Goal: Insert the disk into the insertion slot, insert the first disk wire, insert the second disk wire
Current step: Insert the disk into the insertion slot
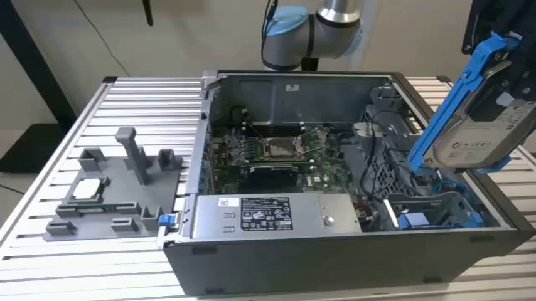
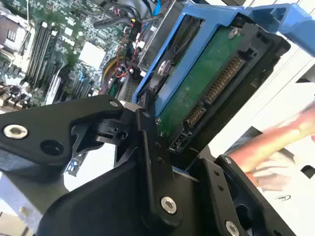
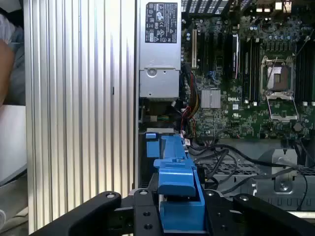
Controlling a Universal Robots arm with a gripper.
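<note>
Your hand [image 3: 178,206] is clenched on the disk [image 1: 479,135], gripping it by its two long edges. The disk hangs above the insertion slot [image 1: 428,205], clear of it. Its long axis is tilted steeply, and its lower end points down toward the slot, which seems to lie just beneath that end.

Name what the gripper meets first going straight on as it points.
Likely the insertion slot, with the disk held in the gripper touching it first; depth is unclear.
</note>
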